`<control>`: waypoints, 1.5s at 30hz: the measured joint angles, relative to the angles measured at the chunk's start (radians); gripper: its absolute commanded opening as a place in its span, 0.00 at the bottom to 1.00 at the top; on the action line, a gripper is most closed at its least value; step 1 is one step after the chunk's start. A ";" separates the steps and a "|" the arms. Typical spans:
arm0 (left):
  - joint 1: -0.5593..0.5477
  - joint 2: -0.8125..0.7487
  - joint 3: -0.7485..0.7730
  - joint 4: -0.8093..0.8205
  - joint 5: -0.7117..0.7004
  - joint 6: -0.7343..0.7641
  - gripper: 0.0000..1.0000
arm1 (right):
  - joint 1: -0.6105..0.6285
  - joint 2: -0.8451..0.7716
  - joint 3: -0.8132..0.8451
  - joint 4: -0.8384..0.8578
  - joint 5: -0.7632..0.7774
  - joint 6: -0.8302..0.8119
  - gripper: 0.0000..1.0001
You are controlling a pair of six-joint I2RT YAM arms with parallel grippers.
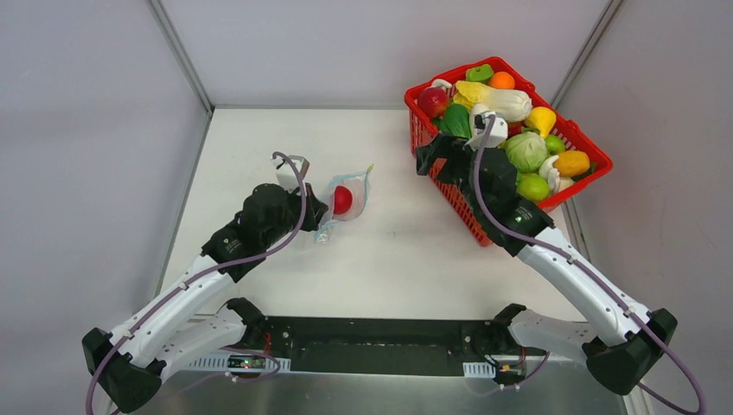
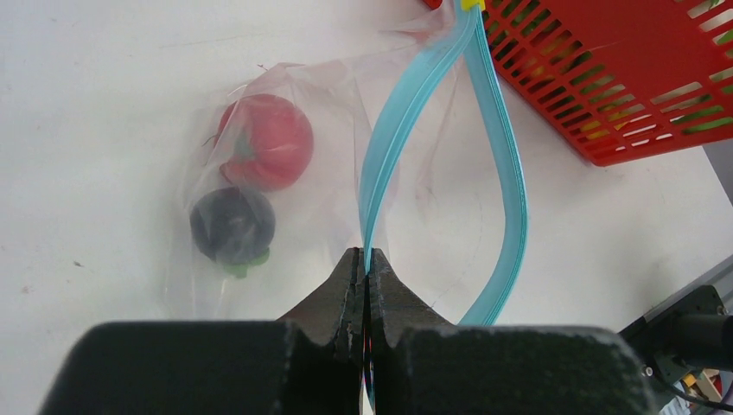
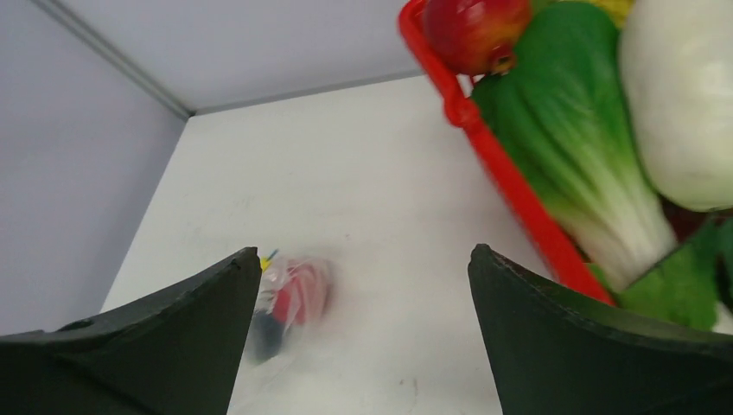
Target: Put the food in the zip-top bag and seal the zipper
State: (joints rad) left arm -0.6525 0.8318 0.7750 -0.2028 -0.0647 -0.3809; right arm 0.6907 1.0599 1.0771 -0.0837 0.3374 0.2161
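Left wrist: my left pincer (image 2: 366,259) clamps the teal-blue zipper strip (image 2: 399,121) running toward 12 o'clock; the clear crinkly plastic bag (image 2: 337,112) gapes in its grip at 1 o'clock. My right pincer (image 3: 365,252), spread apart, has it at 8 o'clock.

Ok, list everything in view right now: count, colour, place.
zip-top bag: 1, clear, hanging from the left gripper left of centre, mouth open
zipper: 1, teal-blue, its two strips parted
tomato: 1, red, inside the bag
eggplant: 1, dark purple, inside the bag beside the tomato
basket: 1, red mesh, far right of the table
toy produce: heaped, count unclear, green, yellow, white, orange, red, in the basket
table: 1, white
left gripper: 1, black, shut on one zipper strip
right gripper: 1, black, open and empty, at the basket's left rim
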 measured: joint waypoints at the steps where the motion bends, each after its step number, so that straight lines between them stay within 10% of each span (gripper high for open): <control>1: 0.000 -0.003 0.000 -0.002 -0.001 0.004 0.00 | -0.006 0.000 0.002 -0.004 0.040 -0.016 0.91; 8: 0.000 -0.005 0.000 -0.004 -0.008 0.018 0.00 | -0.208 0.042 0.100 -0.169 0.135 -0.014 0.80; 21: 0.000 0.035 0.000 0.000 -0.005 0.025 0.00 | -0.679 0.043 0.092 -0.286 -0.246 0.092 0.75; 34: 0.000 0.043 0.000 0.003 0.004 0.025 0.00 | -0.668 0.285 0.251 -0.252 -0.575 0.075 0.85; 45: 0.000 0.036 0.000 -0.002 0.003 0.024 0.00 | -0.377 0.579 0.738 -0.387 -0.414 -0.073 0.96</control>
State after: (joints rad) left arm -0.6525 0.8680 0.7750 -0.2047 -0.0612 -0.3565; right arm 0.3141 1.6386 1.8149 -0.4709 -0.0761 0.1432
